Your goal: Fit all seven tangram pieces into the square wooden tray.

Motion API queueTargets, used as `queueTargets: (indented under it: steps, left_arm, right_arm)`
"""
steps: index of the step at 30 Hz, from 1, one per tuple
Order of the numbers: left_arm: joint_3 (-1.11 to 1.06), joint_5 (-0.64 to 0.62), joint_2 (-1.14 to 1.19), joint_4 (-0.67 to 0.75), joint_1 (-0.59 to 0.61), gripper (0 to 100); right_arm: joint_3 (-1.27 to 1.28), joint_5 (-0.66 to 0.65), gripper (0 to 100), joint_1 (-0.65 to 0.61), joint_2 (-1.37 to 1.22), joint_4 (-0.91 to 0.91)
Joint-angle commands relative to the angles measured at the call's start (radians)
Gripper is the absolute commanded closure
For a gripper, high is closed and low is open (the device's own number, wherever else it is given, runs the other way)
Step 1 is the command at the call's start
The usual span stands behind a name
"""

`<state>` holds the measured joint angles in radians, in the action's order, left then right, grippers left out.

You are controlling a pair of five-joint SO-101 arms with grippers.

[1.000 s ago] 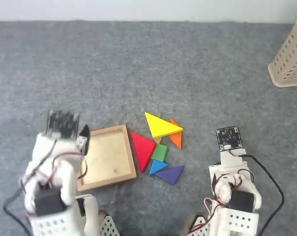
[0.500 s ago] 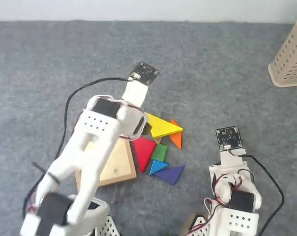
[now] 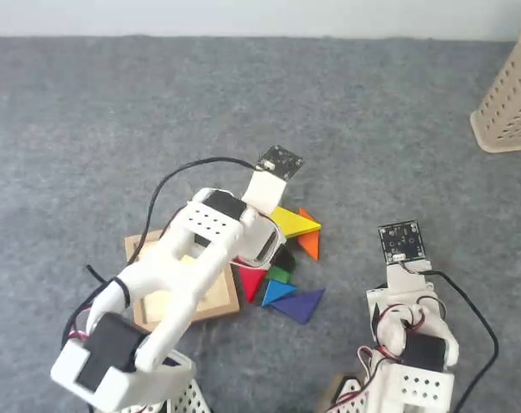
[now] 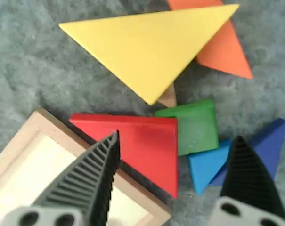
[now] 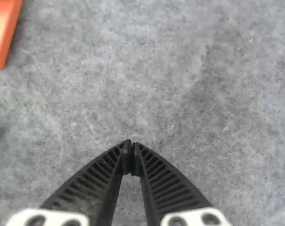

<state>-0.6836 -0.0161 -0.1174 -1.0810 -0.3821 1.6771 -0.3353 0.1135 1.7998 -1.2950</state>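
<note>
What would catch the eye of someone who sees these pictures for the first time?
The bright tangram pieces piled on the grey carpet stand out: the big yellow triangle lies partly on the orange parallelogram, and the red triangle sits beside the wooden tray. The left gripper hangs open over the red triangle, while the right gripper is shut over bare carpet.

Tray (image 3: 155, 303) half under left arm (image 3: 200, 249), basket (image 3: 510, 95) cropped
</note>
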Motion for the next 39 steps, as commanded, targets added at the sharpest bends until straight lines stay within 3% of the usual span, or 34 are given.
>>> queueTargets:
  steps: [1, 11, 22, 27, 35, 39]
  left_arm:
    - [-0.005, 0.057, -0.008, 0.003, 0.017, 65]
    - [-0.012, 0.069, -0.008, -0.15, 0.087, 65]
    - [-0.136, 0.066, -0.006, 0.1, 0.086, 65]
    - [-0.128, 0.063, 0.061, 0.135, 0.086, 65]
    - [0.168, 0.061, 0.39, -0.064, 0.094, 65]
    - [0.18, 0.063, 0.394, -0.08, 0.094, 66]
  right_arm:
    - [0.006, -0.012, 99.2, 0.012, 0.015, 0.013]
    - [0.006, -0.012, 99.2, 0.012, 0.015, 0.013]
    - [0.006, -0.012, 99.2, 0.012, 0.015, 0.013]
    - [0.006, -0.012, 99.2, 0.012, 0.015, 0.013]
    - [0.006, -0.012, 99.2, 0.012, 0.015, 0.013]
    - [0.006, -0.012, 99.2, 0.012, 0.015, 0.013]
